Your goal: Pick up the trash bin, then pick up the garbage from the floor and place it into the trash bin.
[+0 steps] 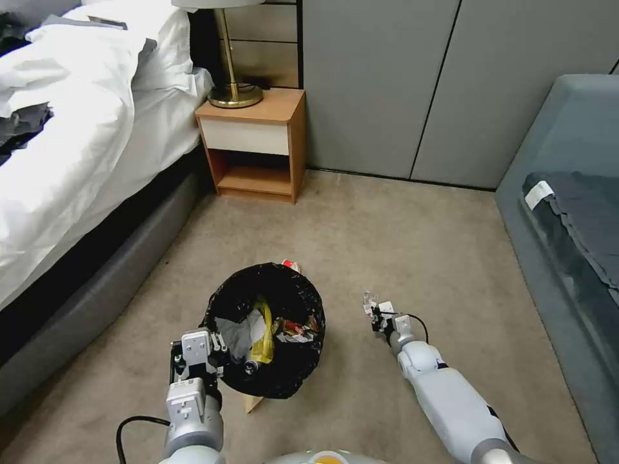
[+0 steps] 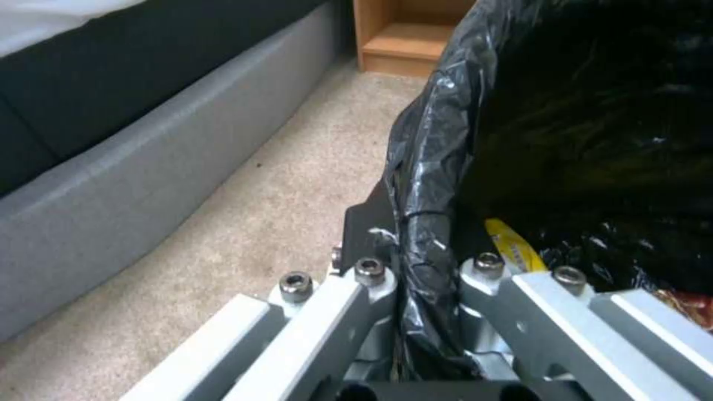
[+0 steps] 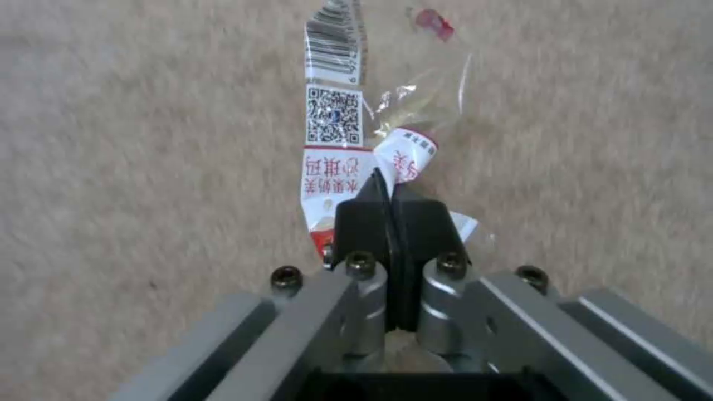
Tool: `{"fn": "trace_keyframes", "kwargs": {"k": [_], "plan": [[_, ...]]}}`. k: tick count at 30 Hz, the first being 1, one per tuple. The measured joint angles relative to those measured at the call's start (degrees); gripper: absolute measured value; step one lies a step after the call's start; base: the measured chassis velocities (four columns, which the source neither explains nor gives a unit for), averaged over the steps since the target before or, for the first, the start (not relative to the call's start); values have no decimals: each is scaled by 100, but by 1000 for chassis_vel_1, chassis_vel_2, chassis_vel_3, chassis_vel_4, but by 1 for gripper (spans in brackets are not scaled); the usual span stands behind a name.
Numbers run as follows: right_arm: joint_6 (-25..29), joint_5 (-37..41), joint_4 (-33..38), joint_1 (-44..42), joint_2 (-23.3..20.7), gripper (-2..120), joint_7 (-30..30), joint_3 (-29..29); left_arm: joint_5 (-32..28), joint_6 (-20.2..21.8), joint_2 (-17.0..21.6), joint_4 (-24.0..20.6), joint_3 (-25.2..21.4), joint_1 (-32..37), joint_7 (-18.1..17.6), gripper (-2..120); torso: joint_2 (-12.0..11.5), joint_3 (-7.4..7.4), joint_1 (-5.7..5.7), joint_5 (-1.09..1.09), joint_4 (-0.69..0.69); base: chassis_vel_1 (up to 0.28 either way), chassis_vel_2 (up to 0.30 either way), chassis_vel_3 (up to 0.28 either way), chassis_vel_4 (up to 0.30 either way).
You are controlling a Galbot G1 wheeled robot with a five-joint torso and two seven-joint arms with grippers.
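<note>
Left gripper (image 1: 216, 351) is clamped on the rim of the trash bin (image 1: 267, 386), with one finger outside and one finger inside; in the left wrist view the left gripper (image 2: 420, 273) has the fold of the black bag liner (image 2: 431, 167) squeezed tight between its two sides; the bin sits just past this gripper, toward the robot's right, and its open mouth faces up; inside the bin, close to the pinched rim, lie a yellow wrapper (image 1: 263, 338), some grey-white crumpled tissue (image 1: 237, 335) and a bit of shiny red wrapper (image 1: 298, 330); a small red-and-white piece (image 1: 291, 264) peeks over the far edge of the bin; a brown scrap (image 1: 253, 403) sticks out from under the near edge of the bin, just beside the left gripper.

Right gripper (image 1: 374, 312) is out to the right of the bin, a little apart from it, over the carpet (image 1: 400, 245); its black fingers (image 3: 364, 223) are pressed together on a clear plastic wrapper (image 3: 334, 139) with a white label, red letters and a square code on it; the wrapper sticks out straight past the fingertips, away from the arm; carpet shows behind the wrapper, and it is hard to tell if it touches the floor.

Far beyond both grippers stands a wooden nightstand (image 1: 255, 145) with a gold lamp (image 1: 233, 93) on it; a bed (image 1: 77, 116) with white sheets runs along the left gripper's outer side; a grey sofa (image 1: 567, 212) is on the right gripper's outer side.
</note>
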Motion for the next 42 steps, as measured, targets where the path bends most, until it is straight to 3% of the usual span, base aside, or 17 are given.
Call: {"fn": "trace_keyframes", "kwargs": {"k": [3, 9, 13, 14, 17, 18, 22, 26, 33, 42], "plan": [[13, 60, 172, -72, -19, 0, 28, -2, 0, 1, 0, -6, 0, -3, 0, 3, 0, 0, 0, 0, 0, 0, 0, 0, 0], [14, 288, 1412, -558, -178, 0, 213, -6, -2, 5, 14, -13, 20, -32, 1, 3, 0, 0, 0, 0, 0, 0, 0, 0, 0], [66, 477, 3439, -1168, -415, 0, 270, 33, 1, 10, 20, 36, 82, -57, 9, 3, 0, -1, 0, -1, 1, 0, 0, 0, 0], [66, 477, 3439, -1168, -415, 0, 270, 33, 1, 10, 20, 36, 82, -57, 9, 3, 0, -1, 0, -1, 1, 0, 0, 0, 0], [551, 795, 5048, -1618, -605, 0, -316, 41, -10, 22, 29, 36, 114, -67, 9, 3, 0, -1, 0, 0, 0, 0, 0, 0, 0], [551, 795, 5048, -1618, -605, 0, -316, 41, -10, 22, 29, 36, 114, -67, 9, 3, 0, -1, 0, 0, 0, 0, 0, 0, 0], [1013, 1023, 6564, -2131, -834, 0, -1618, -156, -43, 60, 69, 18, 124, -96, 17, 3, 0, -1, 0, -1, -1, 0, 0, 0, 0], [1060, 710, 6901, -2415, -954, 0, -2007, -482, -63, 65, 93, 17, 124, -92, 17, 3, 0, -1, 0, 0, 0, 0, 0, 0, 0], [1249, 48, 6583, -2843, -1093, 0, -2053, -958, -108, 91, 101, -12, 111, -135, 17, 3, 0, 0, 0, 0, 0, 0, 0, 0, 0], [1421, -164, 6028, -3068, -1177, 0, -2526, -881, -166, 140, 136, -27, 93, -233, 17, 3, 0, -1, 0, 0, 0, 0, 0, 0, 0]]}}
